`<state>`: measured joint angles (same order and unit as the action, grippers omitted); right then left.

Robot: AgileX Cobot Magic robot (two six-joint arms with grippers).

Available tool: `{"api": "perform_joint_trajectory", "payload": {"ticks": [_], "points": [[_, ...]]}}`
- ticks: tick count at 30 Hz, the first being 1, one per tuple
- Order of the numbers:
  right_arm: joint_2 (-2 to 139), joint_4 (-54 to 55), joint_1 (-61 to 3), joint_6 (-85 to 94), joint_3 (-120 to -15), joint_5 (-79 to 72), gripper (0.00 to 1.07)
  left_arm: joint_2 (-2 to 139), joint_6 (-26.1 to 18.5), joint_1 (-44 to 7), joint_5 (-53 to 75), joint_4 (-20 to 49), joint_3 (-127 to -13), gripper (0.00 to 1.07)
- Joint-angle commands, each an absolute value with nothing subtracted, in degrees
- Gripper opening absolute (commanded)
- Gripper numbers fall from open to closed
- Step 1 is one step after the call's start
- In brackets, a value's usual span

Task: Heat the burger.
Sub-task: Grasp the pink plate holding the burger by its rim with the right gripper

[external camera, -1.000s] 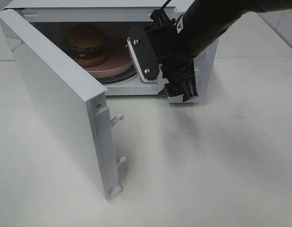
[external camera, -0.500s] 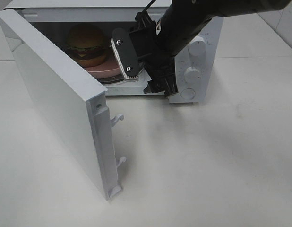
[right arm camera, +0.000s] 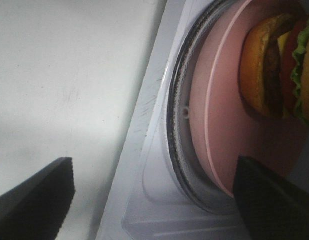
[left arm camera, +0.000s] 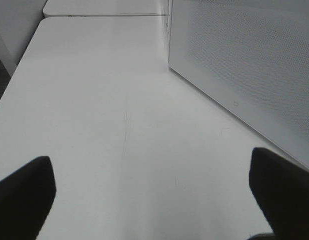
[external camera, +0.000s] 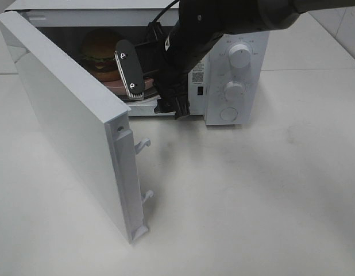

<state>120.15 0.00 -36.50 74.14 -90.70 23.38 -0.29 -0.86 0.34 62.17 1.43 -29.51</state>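
Burger (external camera: 104,54) is already inside the microwave (external camera: 235,75), sitting on the pink plate (right arm camera: 219,135), so we read our job as nearly done with loading. Our right gripper (external camera: 144,80) has its jaws spread wide with nothing between them, at the cavity mouth just beside the plate's near rim; in the right wrist view both dark fingertips (right arm camera: 37,192) frame the glass turntable (right arm camera: 177,130) and the cavity lip, touching neither as far as we can tell. Burger sits toward the far side of the plate, upright, bun on top. Door (external camera: 80,132) swings wide toward the left of the overhead view, latch hooks (external camera: 144,144) exposed, which is why the arm has clear access. Control knobs (external camera: 239,57) on the panel are untouched. Our left gripper (left arm camera: 154,190) is also spread, empty, low over the white table (left arm camera: 104,100) next to the door's perforated face, likely parked to push it shut. Closing the door and turning a knob remain.
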Motion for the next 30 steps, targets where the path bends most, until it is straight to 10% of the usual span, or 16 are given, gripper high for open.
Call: {"api": "perform_joint_trajectory", "payload": {"ticks": [1, 30], "points": [[121.8, -0.6, -36.9, 73.6, -92.1, 23.2, 0.83, -1.2, -0.8, 0.5, 61.5, 2.0, -29.6, 0.98], [135.2, -0.7, -36.7, 73.2, -110.8, 30.3, 0.79, -1.2, -0.8, 0.5, 61.5, 2.0, -29.6, 0.98]]}}
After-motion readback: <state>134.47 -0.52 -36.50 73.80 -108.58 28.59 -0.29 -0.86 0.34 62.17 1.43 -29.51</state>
